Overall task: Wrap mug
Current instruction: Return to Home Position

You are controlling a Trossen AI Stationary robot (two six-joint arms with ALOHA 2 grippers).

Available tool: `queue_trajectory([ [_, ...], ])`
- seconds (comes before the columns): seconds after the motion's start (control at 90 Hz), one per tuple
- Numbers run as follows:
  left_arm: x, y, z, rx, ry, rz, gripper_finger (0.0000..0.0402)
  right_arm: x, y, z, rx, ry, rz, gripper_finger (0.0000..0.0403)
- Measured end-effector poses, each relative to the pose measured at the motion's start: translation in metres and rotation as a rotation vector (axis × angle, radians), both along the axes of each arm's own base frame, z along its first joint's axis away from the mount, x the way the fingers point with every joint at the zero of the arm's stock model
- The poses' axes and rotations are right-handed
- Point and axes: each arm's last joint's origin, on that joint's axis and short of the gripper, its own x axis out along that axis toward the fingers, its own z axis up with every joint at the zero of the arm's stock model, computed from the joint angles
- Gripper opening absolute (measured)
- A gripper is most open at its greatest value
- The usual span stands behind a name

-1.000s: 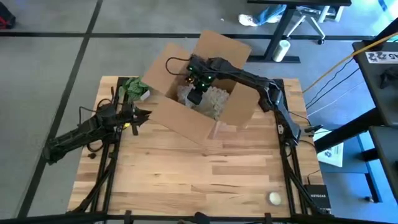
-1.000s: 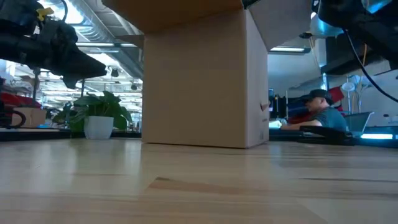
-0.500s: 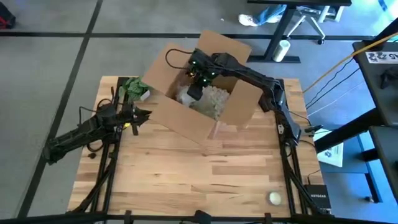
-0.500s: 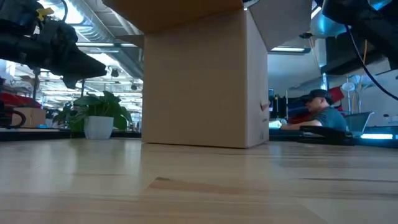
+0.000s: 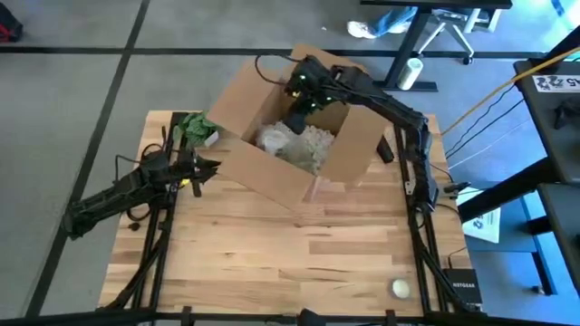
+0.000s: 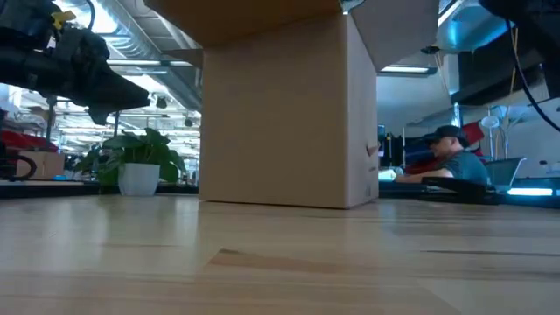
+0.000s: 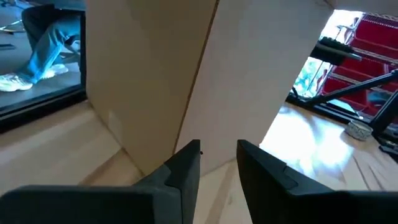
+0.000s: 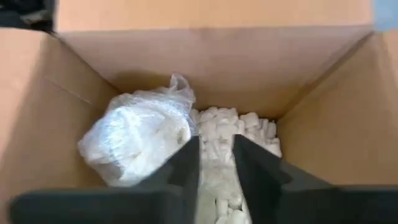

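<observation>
- right tool hangs over the open box, fingers slightly spread, empty
- wrapped mug lies just below it, on packing peanuts
- left tool sits beside the box, slightly spread too

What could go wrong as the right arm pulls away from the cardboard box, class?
1. The right hand hangs over the open brown cardboard box, near its raised flaps; withdrawing, it might catch one and drag the box.
2. The bubble-wrapped bundle lies beside white packing peanuts with a loose end showing; the wrap may open.
</observation>
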Motion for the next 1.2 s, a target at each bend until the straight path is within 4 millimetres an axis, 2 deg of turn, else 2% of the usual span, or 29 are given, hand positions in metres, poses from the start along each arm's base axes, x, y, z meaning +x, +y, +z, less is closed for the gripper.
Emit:
queue_trajectory([
  [0.067, 0.0, 0.0, 0.0, 0.0, 0.0, 0.0, 0.0088, -0.002, 0.001, 0.001, 0.007, 0.002, 0.004, 0.001],
  [0.333, 0.0, 0.0, 0.0, 0.0, 0.0, 0.0, 0.0088, 0.009, 0.027, 0.003, 0.002, -0.019, 0.081, 0.0002],
  [0.411, 0.0, 0.0, 0.0, 0.0, 0.0, 0.0, 0.0088, 0.012, 0.036, 0.01, -0.017, -0.068, 0.107, 0.0001],
  [0.522, 0.0, 0.0, 0.0, 0.0, 0.0, 0.0, 0.0088, 0.009, 0.046, 0.03, -0.058, -0.185, 0.131, 0.0],
  [0.611, 0.0, 0.0, 0.0, 0.0, 0.001, 0.0, 0.0088, 0.003, 0.049, 0.044, -0.077, -0.258, 0.142, 0.0],
  [0.844, 0.0, 0.0, 0.0, 0.0, 0.0, 0.0, 0.0088, -0.02, 0.058, 0.068, -0.082, -0.311, 0.145, 0.0],
  [1.2, 0.0, 0.0, 0.0, 0.0, 0.001, 0.0, 0.0088, -0.054, 0.067, 0.093, -0.138, -0.369, 0.112, 0.0],
])
